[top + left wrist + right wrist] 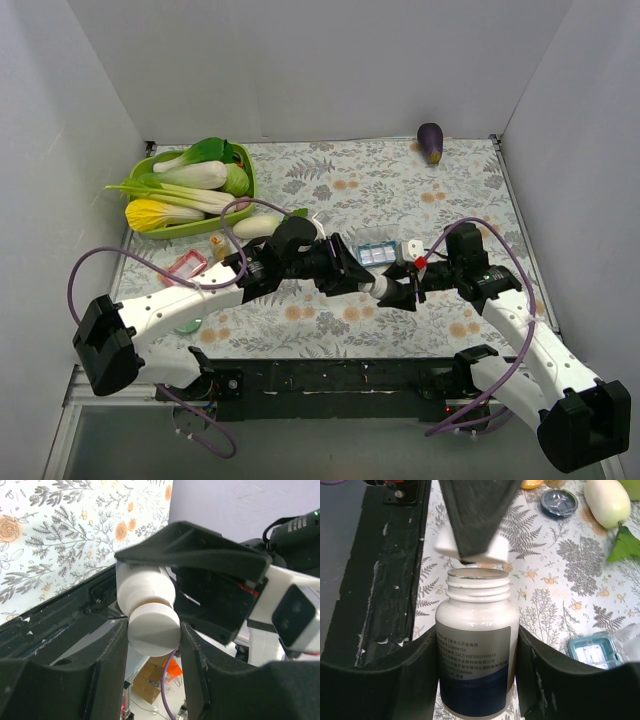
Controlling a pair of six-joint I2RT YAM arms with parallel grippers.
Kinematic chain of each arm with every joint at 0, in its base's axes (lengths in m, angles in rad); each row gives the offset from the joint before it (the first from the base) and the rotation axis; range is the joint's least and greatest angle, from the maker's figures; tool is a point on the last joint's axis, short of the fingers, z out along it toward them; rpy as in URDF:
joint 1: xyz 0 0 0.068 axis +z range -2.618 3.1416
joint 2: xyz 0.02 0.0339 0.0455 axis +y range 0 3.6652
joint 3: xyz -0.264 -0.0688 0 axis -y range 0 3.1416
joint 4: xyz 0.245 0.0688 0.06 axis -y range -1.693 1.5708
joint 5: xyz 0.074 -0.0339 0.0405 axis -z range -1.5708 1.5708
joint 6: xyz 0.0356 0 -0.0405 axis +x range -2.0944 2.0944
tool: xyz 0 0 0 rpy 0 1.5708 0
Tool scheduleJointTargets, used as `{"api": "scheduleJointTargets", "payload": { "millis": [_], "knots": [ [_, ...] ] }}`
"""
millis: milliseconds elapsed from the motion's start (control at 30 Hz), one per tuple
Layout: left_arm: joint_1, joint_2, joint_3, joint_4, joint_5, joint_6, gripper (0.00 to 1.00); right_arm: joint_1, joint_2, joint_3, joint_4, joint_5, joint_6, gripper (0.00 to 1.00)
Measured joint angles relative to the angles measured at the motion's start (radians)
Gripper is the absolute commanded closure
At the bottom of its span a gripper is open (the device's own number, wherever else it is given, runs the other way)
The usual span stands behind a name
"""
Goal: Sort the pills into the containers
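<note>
Centrally, left fingers (152, 637) clamp cap (154, 626), right fingers (476, 650) clamp bottle (472, 625), slim gap between.

Green basket (187, 229) far left, eggplant (430, 142) far right.

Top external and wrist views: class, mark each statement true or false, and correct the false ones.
1. The right end effector grips a white plastic pill bottle. True.
2. The white round screw cap sits on the bottle's neck. False: the left end effector holds it clear of the open mouth.
3. A dark purple eggplant lies near the table's far edge. True.
4. The big green plastic basket is empty. False: it holds leafy vegetables.
</note>
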Motion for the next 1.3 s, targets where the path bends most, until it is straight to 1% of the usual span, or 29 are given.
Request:
{"api": "scheduleJointTargets", "payload": {
  "millis": [233,333,400,467,567,633,667,700,733,767,800,833,867,900,933,1000,1067,1200,1300],
  "knots": [
    [0.043,-0.094,-0.074,0.008,0.032,0.000,1.00,-0.002,0.000,0.000,0.003,0.040,0.004,0.99],
    [0.087,-0.120,-0.129,0.003,0.029,0.008,1.00,-0.004,0.000,0.000,0.004,0.045,0.005,0.99],
    [0.133,-0.137,-0.188,-0.002,0.012,0.060,1.00,-0.008,0.000,0.000,0.006,0.045,0.012,0.99],
    [0.180,-0.146,-0.254,-0.018,-0.026,0.155,1.00,-0.017,-0.004,-0.001,0.014,0.049,0.028,0.99],
    [0.231,-0.114,-0.311,-0.097,-0.135,0.284,1.00,-0.034,-0.013,-0.004,0.043,0.053,0.067,0.99],
    [0.244,-0.064,-0.320,-0.145,-0.211,0.349,0.85,-0.046,-0.016,-0.010,0.070,0.053,0.101,0.99],
    [0.245,-0.045,-0.324,-0.163,-0.246,0.375,0.81,-0.054,-0.016,-0.011,0.085,0.053,0.120,0.99],
    [0.245,-0.034,-0.329,-0.177,-0.273,0.397,0.73,-0.061,-0.016,-0.012,0.104,0.056,0.148,0.99],
    [0.245,-0.028,-0.335,-0.182,-0.297,0.414,0.70,-0.070,-0.016,-0.012,0.127,0.061,0.181,0.99],
    [0.245,-0.027,-0.339,-0.191,-0.318,0.429,0.64,-0.079,-0.014,-0.012,0.153,0.068,0.215,0.99],
    [0.245,-0.026,-0.340,-0.197,-0.335,0.441,0.56,-0.088,-0.011,-0.010,0.175,0.080,0.248,0.99],
    [0.245,-0.023,-0.339,-0.198,-0.349,0.452,0.44,-0.093,-0.002,0.000,0.191,0.098,0.288,0.99],
    [0.246,-0.018,-0.339,-0.200,-0.361,0.460,0.36,-0.097,0.013,0.018,0.200,0.119,0.324,0.99],
    [0.246,-0.011,-0.339,-0.203,-0.370,0.470,0.32,-0.100,0.032,0.048,0.199,0.140,0.358,0.99],
    [0.246,-0.006,-0.338,-0.207,-0.376,0.481,0.22,-0.103,0.053,0.088,0.200,0.166,0.393,0.99],
    [0.246,-0.002,-0.338,-0.217,-0.385,0.495,0.17,-0.112,0.077,0.170,0.219,0.219,0.457,0.99],
    [0.246,-0.008,-0.337,-0.225,-0.388,0.505,0.09,-0.141,0.073,0.252,0.269,0.291,0.539,0.99],
    [0.246,-0.069,-0.337,-0.238,-0.386,0.526,0.07,-0.241,0.029,0.342,0.441,0.454,0.742,0.99],
    [0.246,-0.162,-0.333,-0.240,-0.384,0.548,0.06,-0.346,0.020,0.406,0.553,0.511,0.926,0.99]
  ]
}}
